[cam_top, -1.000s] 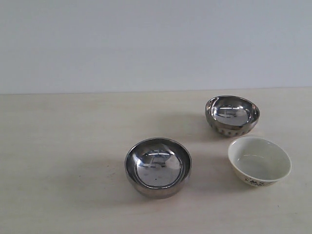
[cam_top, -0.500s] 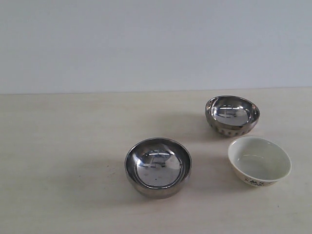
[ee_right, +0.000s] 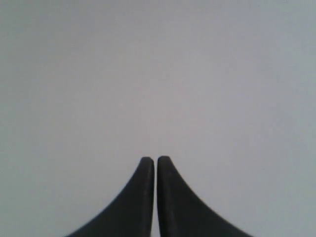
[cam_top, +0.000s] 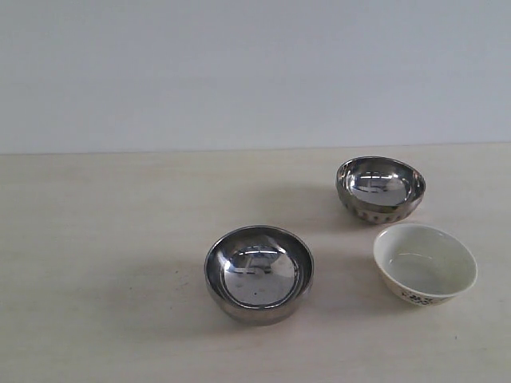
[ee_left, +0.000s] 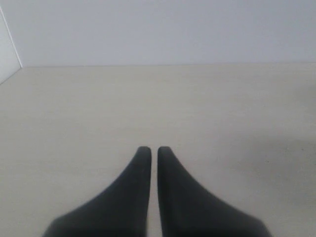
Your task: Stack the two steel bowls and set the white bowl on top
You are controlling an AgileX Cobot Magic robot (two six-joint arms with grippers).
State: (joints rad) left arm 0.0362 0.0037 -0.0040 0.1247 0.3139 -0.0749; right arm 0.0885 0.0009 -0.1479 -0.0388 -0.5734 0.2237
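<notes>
Exterior view showed three bowls standing upright and apart on the pale table (cam_top: 104, 239). The smooth steel bowl (cam_top: 259, 274) sat near the middle, the dimpled steel bowl (cam_top: 380, 189) farther back to the right, and the white bowl (cam_top: 424, 263) just in front of that one. Each interior showed only bare surface or reflections. The left gripper (ee_left: 149, 150) hung low over bare table, fingers pressed nearly together on nothing. The right gripper (ee_right: 149, 160), likewise closed, faced a plain grey surface (ee_right: 158, 74).

A pale, faintly grained wooden table (cam_top: 104, 239) was seen across the lower half of the frame. A plain grey-white wall (cam_top: 239, 72) was shown behind it, filling the upper part. Soft, even light was cast.
</notes>
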